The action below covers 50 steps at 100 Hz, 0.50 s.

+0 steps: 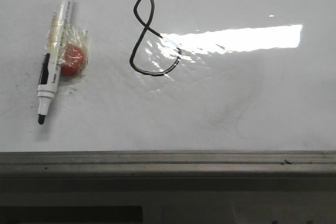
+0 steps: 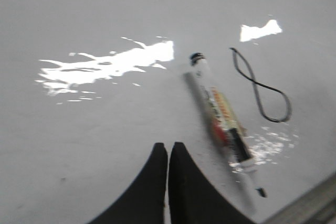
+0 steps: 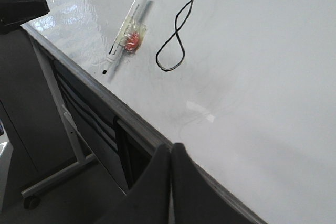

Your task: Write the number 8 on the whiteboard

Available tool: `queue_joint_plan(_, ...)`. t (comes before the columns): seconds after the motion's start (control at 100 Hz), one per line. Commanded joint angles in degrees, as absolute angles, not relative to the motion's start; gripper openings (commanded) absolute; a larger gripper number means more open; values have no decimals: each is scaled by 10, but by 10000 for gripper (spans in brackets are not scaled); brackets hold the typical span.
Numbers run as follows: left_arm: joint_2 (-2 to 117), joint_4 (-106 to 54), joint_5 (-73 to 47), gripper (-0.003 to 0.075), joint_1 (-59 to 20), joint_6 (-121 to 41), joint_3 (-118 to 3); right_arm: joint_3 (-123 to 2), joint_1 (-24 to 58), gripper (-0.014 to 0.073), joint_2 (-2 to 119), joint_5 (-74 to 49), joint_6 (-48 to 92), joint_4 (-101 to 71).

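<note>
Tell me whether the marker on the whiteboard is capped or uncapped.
Uncapped. The marker lies flat on the whiteboard, left of the number 8, with its dark tip bare at the near end; no cap shows there.

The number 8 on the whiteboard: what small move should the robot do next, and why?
Probably none on the board, just hold both arms back. The number 8 is already drawn on the whiteboard, and its lower loop looks closed. The marker lies uncapped beside it, held by neither arm. The left gripper and right gripper are both shut and empty.
</note>
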State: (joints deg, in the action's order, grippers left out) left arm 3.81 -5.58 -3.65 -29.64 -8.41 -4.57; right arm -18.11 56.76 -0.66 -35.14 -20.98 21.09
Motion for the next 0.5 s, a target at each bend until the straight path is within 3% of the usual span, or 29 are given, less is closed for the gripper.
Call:
queue_joint_plan(0.0, 42, -55, 42, -20, -245, -75, -49, -195, 568, -64, -13, -312, -210, 221)
queue_joint_plan(0.36, -10, -30, 57, -20, -86, 51, 20, -195, 568, -63, -13, -312, -210, 221)
queue_joint_plan(0.49, -19, -7, 0, -20, -60, 52, 20, -195, 568, -64, -13, -312, -210, 221)
